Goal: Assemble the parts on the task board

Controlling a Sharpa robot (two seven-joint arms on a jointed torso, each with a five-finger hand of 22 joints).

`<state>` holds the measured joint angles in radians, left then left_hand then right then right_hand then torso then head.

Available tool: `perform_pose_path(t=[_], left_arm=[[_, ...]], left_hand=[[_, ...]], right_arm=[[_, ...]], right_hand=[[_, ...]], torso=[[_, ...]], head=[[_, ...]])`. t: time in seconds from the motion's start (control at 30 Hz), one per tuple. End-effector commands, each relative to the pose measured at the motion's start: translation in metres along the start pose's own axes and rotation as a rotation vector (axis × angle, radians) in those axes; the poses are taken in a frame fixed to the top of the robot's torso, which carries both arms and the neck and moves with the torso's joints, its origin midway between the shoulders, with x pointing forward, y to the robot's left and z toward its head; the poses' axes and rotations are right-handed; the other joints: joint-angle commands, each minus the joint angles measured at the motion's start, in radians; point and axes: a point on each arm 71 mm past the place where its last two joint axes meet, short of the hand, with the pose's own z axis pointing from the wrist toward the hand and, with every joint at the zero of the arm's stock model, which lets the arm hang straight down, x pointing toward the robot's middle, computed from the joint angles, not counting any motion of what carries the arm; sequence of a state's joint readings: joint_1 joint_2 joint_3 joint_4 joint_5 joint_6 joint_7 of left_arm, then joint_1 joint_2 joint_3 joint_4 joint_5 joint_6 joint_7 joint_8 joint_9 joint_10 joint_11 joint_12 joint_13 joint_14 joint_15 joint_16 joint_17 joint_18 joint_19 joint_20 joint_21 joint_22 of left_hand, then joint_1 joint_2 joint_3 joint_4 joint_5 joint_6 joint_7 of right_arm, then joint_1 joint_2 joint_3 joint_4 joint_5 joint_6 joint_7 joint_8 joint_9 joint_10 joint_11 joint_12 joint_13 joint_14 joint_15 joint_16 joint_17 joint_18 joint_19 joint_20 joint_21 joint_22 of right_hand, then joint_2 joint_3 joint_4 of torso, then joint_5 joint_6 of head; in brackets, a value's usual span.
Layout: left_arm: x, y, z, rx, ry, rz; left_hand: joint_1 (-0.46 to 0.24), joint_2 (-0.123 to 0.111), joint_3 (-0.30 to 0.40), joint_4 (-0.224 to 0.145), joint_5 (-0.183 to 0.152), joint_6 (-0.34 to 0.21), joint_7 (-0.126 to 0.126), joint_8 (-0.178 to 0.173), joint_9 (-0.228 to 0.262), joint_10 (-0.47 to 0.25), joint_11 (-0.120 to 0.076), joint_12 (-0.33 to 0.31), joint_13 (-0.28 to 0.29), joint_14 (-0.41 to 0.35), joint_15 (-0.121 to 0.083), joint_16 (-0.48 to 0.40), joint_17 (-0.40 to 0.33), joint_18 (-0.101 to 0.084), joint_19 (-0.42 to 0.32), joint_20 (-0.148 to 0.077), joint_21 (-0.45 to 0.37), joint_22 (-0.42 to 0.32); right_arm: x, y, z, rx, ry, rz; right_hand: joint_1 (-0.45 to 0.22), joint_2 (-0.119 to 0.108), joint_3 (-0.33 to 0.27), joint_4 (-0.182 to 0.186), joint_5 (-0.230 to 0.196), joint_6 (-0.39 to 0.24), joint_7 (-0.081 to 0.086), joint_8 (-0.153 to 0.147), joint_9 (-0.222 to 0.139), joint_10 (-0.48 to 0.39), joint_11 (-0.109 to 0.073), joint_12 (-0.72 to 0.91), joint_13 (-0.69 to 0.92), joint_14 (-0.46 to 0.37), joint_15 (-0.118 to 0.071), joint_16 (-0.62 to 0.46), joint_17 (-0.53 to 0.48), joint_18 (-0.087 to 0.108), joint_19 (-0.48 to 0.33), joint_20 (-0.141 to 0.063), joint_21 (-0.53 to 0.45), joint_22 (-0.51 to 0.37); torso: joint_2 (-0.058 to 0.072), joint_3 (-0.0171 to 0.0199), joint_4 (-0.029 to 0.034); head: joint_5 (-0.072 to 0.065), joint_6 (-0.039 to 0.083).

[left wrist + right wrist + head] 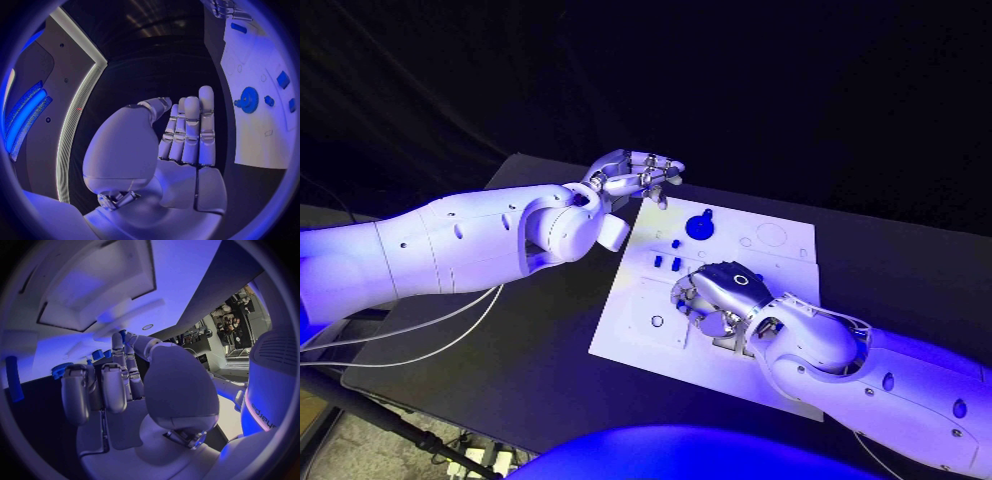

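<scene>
A: Board (pixel 769 262) mid-table in head view; right hand (pixel 718 298) low over it, fingers curled, hold unclear. Left hand (pixel 629 178) off its far corner.
B: Left wrist?
A: Fingers (pixel 187 131) straight, holding nothing; blue gear (pixel 249 99) on board.
B: Right wrist?
A: Fingers (pixel 103 390) bent, can't tell. Writing on the robot's white body.
</scene>
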<state>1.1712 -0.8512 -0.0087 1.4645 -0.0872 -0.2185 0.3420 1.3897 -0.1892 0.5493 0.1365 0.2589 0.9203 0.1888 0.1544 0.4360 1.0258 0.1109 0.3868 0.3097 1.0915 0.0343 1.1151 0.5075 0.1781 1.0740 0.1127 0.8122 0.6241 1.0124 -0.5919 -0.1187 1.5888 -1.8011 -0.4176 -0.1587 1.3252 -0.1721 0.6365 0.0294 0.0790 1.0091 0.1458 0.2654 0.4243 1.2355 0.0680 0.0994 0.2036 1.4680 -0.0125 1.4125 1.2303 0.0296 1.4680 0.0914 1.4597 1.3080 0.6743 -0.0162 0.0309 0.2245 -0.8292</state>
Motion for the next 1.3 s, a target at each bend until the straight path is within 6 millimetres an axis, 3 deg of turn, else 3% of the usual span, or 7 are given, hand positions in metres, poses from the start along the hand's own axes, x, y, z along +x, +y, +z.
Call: perform_pose_path(t=[0.03,0.27,0.47,0.73,0.83,1.1,1.3], left_arm=[[0.003,-0.001,0.001,0.003,0.021,-0.006],[0.003,0.0,0.002,0.0,0.022,-0.006],[0.003,0.001,0.002,-0.002,0.021,-0.006],[0.002,0.001,0.002,-0.006,0.019,-0.004],[0.001,0.002,0.001,-0.008,0.018,-0.004],[0.001,0.003,0.001,-0.012,0.021,-0.004],[0.001,0.003,0.0,-0.014,0.023,-0.004]], left_hand=[[-0.005,0.008,0.004,0.004,0.005,-0.004,-0.003,0.001,-0.002,-0.009,0.0,0.007,0.001,-0.009,0.001,-0.002,0.001,0.006,0.001,0.008,-0.007,-0.001],[-0.005,0.009,0.005,0.004,0.005,-0.004,-0.003,0.001,-0.002,-0.009,0.0,0.007,0.002,-0.009,0.001,-0.002,0.001,0.006,0.001,0.008,-0.007,-0.001],[-0.005,0.011,0.006,0.005,0.005,-0.004,-0.003,0.001,-0.002,-0.01,0.0,0.008,0.002,-0.009,0.0,-0.002,0.001,0.006,0.001,0.008,-0.007,-0.001],[-0.005,0.011,0.006,0.005,0.005,-0.004,-0.003,0.001,-0.002,-0.01,0.0,0.008,0.002,-0.009,0.0,-0.002,0.001,0.006,0.001,0.008,-0.007,-0.001],[-0.005,0.011,0.006,0.005,0.005,-0.004,-0.003,0.001,-0.002,-0.01,0.0,0.008,0.002,-0.009,0.0,-0.002,0.001,0.006,0.001,0.008,-0.007,-0.001],[-0.004,0.012,0.007,0.005,0.005,-0.005,-0.003,0.002,-0.002,-0.011,-0.001,0.009,0.002,-0.009,0.0,-0.002,0.001,0.006,0.001,0.008,-0.008,-0.002],[-0.004,0.012,0.007,0.005,0.005,-0.005,-0.003,0.002,-0.002,-0.011,-0.001,0.009,0.002,-0.009,0.0,-0.002,0.001,0.006,0.001,0.008,-0.008,-0.002]], right_arm=[[0.004,0.0,0.0,0.007,0.037,-0.021],[0.002,0.0,-0.002,0.009,0.014,-0.021],[-0.002,0.001,-0.005,0.016,-0.029,-0.017],[-0.018,-0.002,-0.019,0.041,-0.095,-0.005],[-0.031,-0.006,-0.025,0.05,-0.125,-0.008],[-0.072,-0.045,-0.044,0.161,-0.092,-0.024],[-0.088,-0.083,-0.063,0.252,0.016,-0.063]], right_hand=[[-0.036,-0.025,-0.021,0.011,0.022,-0.025,0.007,-0.019,-0.01,-0.025,0.014,-0.016,-0.008,0.037,0.013,-0.006,-0.004,-0.002,0.05,0.007,-0.016,0.211],[-0.072,-0.056,-0.045,0.028,0.033,-0.053,0.012,-0.049,-0.023,-0.058,0.024,-0.034,-0.015,0.035,0.022,-0.007,-0.009,0.004,0.041,0.017,-0.039,0.202],[-0.074,-0.059,-0.048,0.029,0.034,-0.056,0.012,-0.053,-0.025,-0.065,0.025,-0.036,-0.016,0.034,0.023,-0.008,-0.012,0.005,0.038,0.018,-0.046,0.199],[-0.078,-0.061,-0.057,0.035,0.031,-0.058,0.007,-0.059,-0.027,-0.087,0.025,-0.036,-0.019,0.028,0.023,-0.017,-0.029,0.013,0.024,0.02,-0.08,0.186],[-0.078,-0.062,-0.059,0.035,0.031,-0.059,0.005,-0.061,-0.028,-0.092,0.025,-0.035,-0.02,0.027,0.023,-0.018,-0.032,0.013,0.023,0.02,-0.083,0.185],[-0.076,-0.061,-0.062,0.037,0.032,-0.061,0.002,-0.064,-0.029,-0.097,0.023,-0.032,-0.022,0.027,0.022,-0.021,-0.036,0.013,0.023,0.02,-0.085,0.184],[-0.088,-0.081,-0.144,0.06,0.05,-0.089,-0.009,-0.087,-0.037,-0.16,0.027,-0.029,-0.038,0.026,0.025,-0.02,-0.039,0.021,0.006,0.021,-0.128,0.167]], torso=[[0.0,-0.0007,0.0007],[0.0,-0.0001,0.0001],[0.0,0.0017,0.0002],[-0.001,0.0012,-0.0021],[-0.002,0.0012,-0.0036],[-0.004,-0.0012,-0.0036],[-0.006,-0.0043,-0.0054]], head=[[-0.002,0.0],[-0.007,0.002],[-0.008,0.004],[-0.018,0.01],[-0.027,0.016],[-0.068,0.04],[-0.107,0.056]])
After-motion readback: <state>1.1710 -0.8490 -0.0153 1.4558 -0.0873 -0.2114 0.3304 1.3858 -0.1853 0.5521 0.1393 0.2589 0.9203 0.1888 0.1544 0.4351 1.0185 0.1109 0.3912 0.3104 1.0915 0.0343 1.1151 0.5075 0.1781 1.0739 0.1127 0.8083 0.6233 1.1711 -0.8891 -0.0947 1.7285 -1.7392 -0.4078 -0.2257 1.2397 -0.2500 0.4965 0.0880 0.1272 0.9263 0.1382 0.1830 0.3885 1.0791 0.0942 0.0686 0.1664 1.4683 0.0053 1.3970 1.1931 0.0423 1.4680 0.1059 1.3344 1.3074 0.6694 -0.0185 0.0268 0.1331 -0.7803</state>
